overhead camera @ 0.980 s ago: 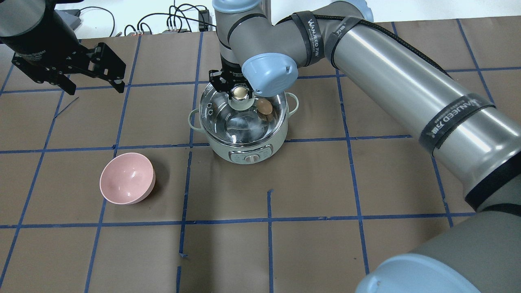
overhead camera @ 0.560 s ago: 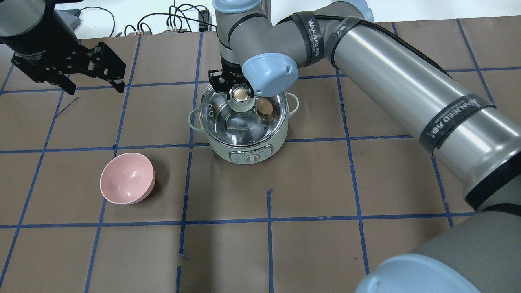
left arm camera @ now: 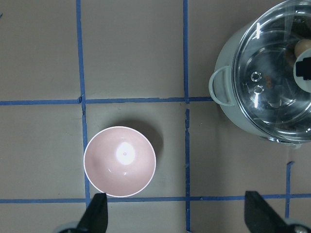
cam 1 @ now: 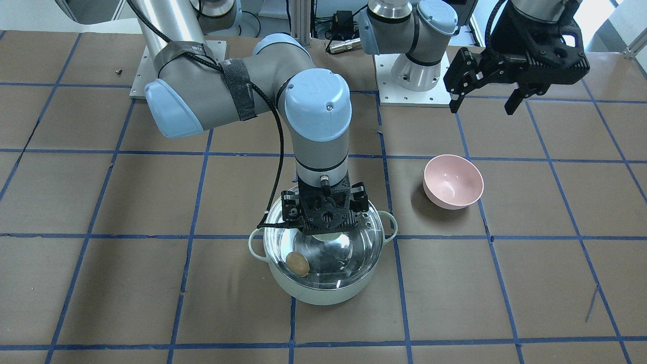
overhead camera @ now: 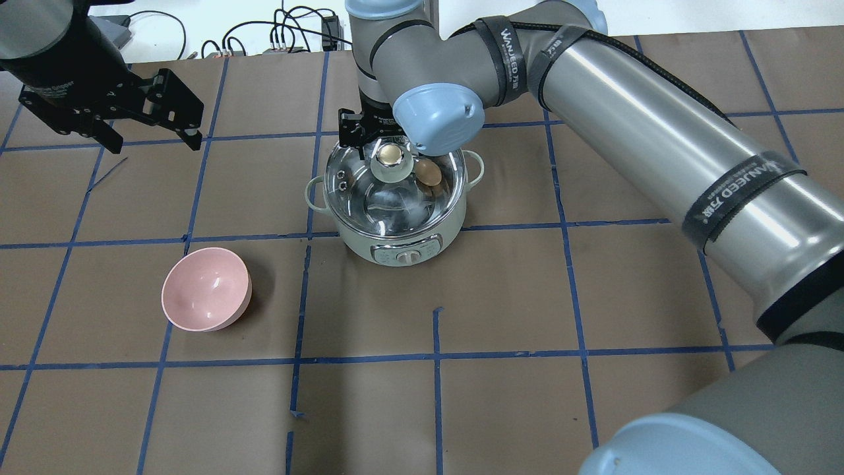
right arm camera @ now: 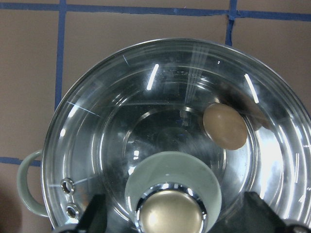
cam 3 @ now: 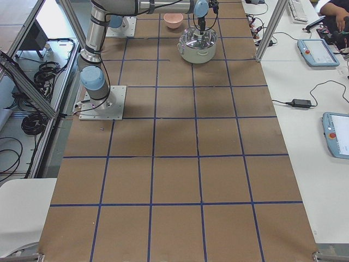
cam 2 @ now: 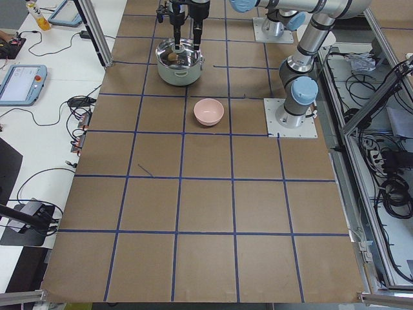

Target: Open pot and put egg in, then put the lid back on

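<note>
The mint-green pot [overhead camera: 356, 243] stands on the table with the glass lid [overhead camera: 369, 198] resting on it. The brown egg [overhead camera: 428, 173] lies inside, seen through the glass, and also shows in the right wrist view [right arm camera: 225, 125] and the front view [cam 1: 297, 264]. My right gripper [overhead camera: 379, 135] hangs just above the lid's beige knob [overhead camera: 391, 155]. It is open, with its fingers either side of the knob [right arm camera: 170, 216] and not touching it. My left gripper [overhead camera: 155, 142] is open and empty, high at the far left.
A pink bowl [overhead camera: 206, 297] sits empty on the table to the left of the pot, nearer the robot, and it shows below my left gripper in the left wrist view [left arm camera: 120, 161]. Cables lie beyond the table's far edge.
My right gripper has risen a little off the knob. The lid stays on the pot with the egg inside. The left arm has not moved.
</note>
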{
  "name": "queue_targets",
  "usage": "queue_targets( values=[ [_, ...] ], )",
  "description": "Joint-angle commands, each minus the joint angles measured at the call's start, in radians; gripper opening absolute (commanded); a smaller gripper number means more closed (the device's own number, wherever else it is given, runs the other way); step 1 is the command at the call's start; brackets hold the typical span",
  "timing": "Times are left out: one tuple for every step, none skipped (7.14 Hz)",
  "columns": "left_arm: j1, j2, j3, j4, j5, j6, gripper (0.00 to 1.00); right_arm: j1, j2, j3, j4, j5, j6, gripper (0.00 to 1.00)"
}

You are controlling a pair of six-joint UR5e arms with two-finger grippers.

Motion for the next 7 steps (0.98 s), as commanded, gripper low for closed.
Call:
queue_targets(
  values=[
    [0.0, 0.0, -0.001, 0.0, 0.0, 0.0, 1.0, -0.017, -0.067, 0.004, 0.052, -0.003, -0.01, 1.0],
    [0.0, 0.0, -0.001, 0.0, 0.0, 0.0, 1.0, -0.041, -0.137, 0.011, 0.127, -0.003, -0.023, 1.0],
    [0.0, 0.0, -0.001, 0.0, 0.0, 0.0, 1.0, -0.093, -0.22, 0.017, 0.228, -0.003, -0.048, 1.0],
    [0.0, 0.0, -0.001, 0.0, 0.0, 0.0, 1.0, -0.159, -0.288, 0.038, 0.291, 0.003, -0.078, 1.0],
    [0.0, 0.0, -0.001, 0.0, 0.0, 0.0, 1.0, -0.223, -0.361, 0.059, 0.351, 0.006, -0.103, 1.0],
    [0.0, 0.0, -0.001, 0.0, 0.0, 0.0, 1.0, -0.286, -0.424, 0.084, 0.434, -0.006, -0.204, 1.0],
    [0.0, 0.0, -0.001, 0.0, 0.0, 0.0, 1.0, -0.361, -0.452, 0.127, 0.459, -0.008, -0.25, 1.0]
  ],
)
